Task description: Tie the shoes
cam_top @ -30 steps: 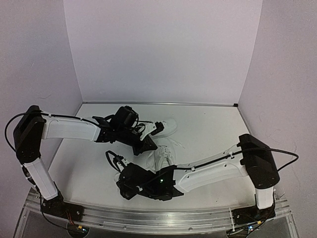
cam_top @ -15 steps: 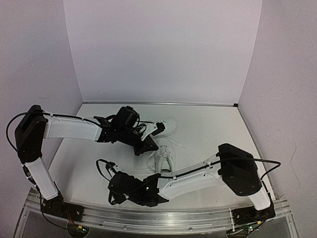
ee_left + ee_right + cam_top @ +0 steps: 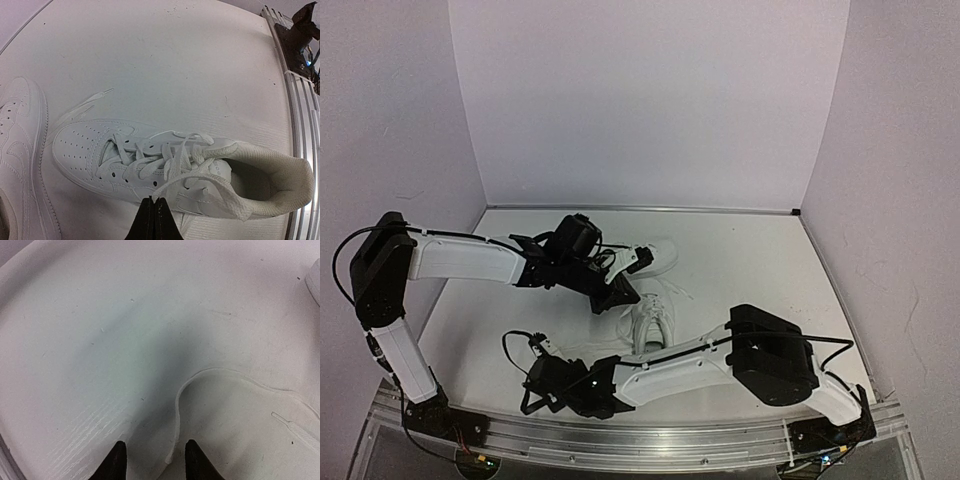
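Observation:
Two white shoes lie mid-table, the far shoe (image 3: 655, 257) and the near shoe (image 3: 652, 322). In the left wrist view the near shoe (image 3: 100, 150) stands on its sole with loose laces, and the far shoe (image 3: 20, 150) sits at the left edge. My left gripper (image 3: 625, 297) (image 3: 155, 201) is shut on a lace (image 3: 210, 175) of the near shoe, just above it. My right gripper (image 3: 542, 352) (image 3: 156, 445) is open low over the table, left of the near shoe. The thin end of another lace (image 3: 176, 410) lies between its fingertips. A second lace tip (image 3: 295, 427) lies to the right.
Pale walls close the table at the back and both sides. A metal rail (image 3: 620, 440) (image 3: 300, 110) runs along the near edge, with the arm bases on it. My right forearm (image 3: 670, 365) lies low across the front of the table, below the near shoe.

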Tool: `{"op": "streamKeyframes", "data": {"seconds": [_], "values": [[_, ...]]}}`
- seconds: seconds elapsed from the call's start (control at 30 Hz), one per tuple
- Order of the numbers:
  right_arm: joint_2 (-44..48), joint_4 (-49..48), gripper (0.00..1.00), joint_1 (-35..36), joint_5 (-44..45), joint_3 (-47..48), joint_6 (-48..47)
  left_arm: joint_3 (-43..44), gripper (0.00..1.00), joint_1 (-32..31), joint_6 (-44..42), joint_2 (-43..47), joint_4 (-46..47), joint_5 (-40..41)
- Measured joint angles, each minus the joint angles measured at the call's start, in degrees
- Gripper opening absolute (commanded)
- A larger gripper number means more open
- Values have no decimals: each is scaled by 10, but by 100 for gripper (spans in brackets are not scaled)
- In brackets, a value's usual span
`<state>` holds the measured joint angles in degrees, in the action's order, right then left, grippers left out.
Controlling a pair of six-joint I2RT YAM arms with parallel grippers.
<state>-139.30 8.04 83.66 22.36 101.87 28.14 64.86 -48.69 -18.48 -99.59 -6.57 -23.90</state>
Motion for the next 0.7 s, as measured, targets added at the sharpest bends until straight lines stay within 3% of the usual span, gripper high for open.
{"op": "streamKeyframes", "data": {"seconds": [0.07, 0.17, 0.47, 0.7], "values": [[-6, 6, 24, 0, 7, 10, 2, 0, 0, 0, 0, 0, 0, 0], [-7, 18, 1, 0, 11, 14, 8, 0, 0, 0, 0, 0, 0, 0], [13, 43, 0, 0, 9, 5, -1, 0, 0, 0, 0, 0, 0, 0], [143, 50, 0, 0, 4, -31, -41, 0, 0, 0, 1, 0, 0, 0]]}}
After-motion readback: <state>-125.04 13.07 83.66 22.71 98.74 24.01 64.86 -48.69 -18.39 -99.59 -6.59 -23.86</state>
